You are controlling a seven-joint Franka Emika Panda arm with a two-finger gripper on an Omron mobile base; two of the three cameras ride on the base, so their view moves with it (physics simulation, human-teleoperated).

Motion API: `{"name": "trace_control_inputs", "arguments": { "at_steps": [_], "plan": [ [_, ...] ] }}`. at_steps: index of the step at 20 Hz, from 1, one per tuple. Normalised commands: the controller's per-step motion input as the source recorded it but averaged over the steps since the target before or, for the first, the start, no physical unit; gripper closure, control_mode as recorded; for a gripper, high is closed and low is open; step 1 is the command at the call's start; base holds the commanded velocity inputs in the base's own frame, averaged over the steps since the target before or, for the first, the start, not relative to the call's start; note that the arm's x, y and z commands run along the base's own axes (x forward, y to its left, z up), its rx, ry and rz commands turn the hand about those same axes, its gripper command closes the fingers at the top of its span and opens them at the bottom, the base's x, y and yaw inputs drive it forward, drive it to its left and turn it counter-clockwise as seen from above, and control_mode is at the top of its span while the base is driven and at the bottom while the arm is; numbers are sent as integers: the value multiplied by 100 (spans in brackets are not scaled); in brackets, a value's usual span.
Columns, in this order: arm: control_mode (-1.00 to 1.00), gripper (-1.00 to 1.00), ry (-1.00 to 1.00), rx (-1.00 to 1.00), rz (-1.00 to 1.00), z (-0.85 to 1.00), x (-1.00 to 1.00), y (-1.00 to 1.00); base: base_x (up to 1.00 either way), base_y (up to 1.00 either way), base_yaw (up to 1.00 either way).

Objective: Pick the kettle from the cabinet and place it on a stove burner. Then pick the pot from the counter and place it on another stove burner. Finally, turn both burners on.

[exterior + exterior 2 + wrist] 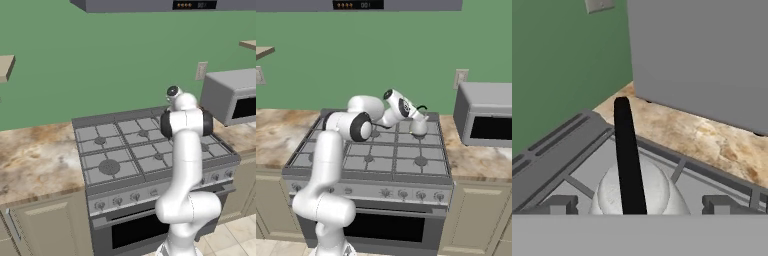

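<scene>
- Left base view: you see the arm (186, 165) rising in front of the range (150, 150), its upper link blocking the rear right grates. Counter (35, 160) runs to the range's left & carries on to its right, where the microwave (235, 97) sits. Hood (165, 5) up top; a beige shelf board (6, 67) at the left edge. Kettle & gripper are behind the arm here, so you can't check them from this side.
- Right base view: you see the kettle (419, 125) sitting on the rear right burner grate, black handle arching above it. Gripper (417, 118) is right over the kettle, wrist angled down from the left. Wall outlet (460, 78) behind, microwave just right of the range.
- Hand view: cam looks down along the fingers at the kettle's dome (639, 192), upright on the grate (562, 202); black handle (628, 155) runs up mid-frame. Fingertips aren't clear to you here, but the jaws are spread wide w/ nothing pinched. Microwave's grey side is beyond, counter strip between it & the range.
</scene>
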Motion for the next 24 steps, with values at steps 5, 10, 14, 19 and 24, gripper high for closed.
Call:
{"name": "trace_control_inputs", "arguments": {
  "at_steps": [5,10,14,19,24],
  "plan": [
    [-100,-100,0,0,0,-16,-28,11,0,0,0],
    [-100,-100,0,0,0,-5,-22,22,0,0,0],
    [-100,-100,-1,0,0,0,-22,22,0,0,0],
    [-100,-100,0,0,-1,5,-29,18,0,0,0],
    [-100,-100,-2,-1,-4,19,-23,16,0,0,0]
  ]
}}
